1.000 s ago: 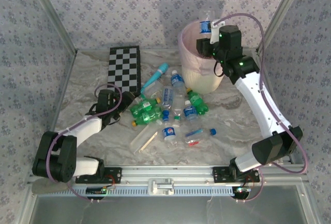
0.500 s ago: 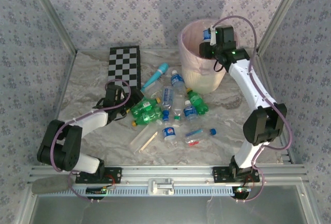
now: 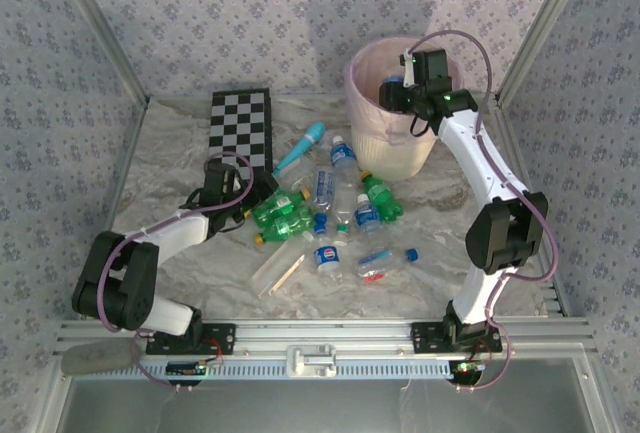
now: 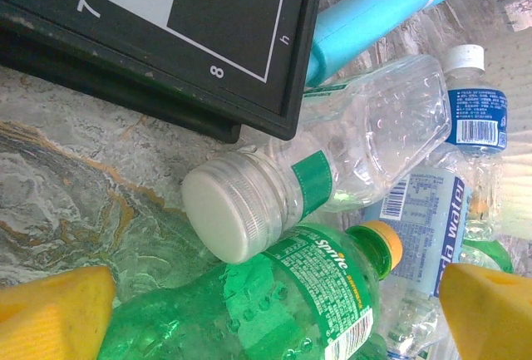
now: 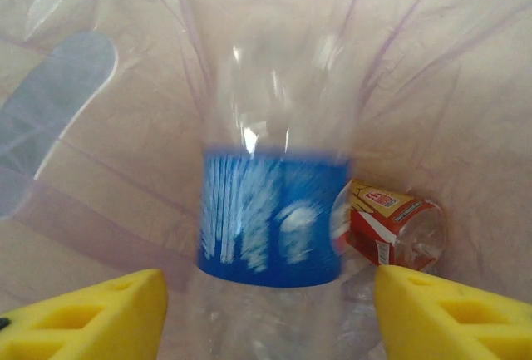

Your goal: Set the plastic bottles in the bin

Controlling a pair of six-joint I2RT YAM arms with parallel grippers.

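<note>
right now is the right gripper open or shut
Open. In the wrist view the right gripper has its fingers wide apart, with gaps either side of the blue-label bottle inside the bin.

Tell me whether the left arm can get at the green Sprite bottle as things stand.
Probably yes. The left gripper hangs open with its fingers either side of the green Sprite bottle, and nothing lies over it; the clear white-capped bottle sits just beyond.
</note>
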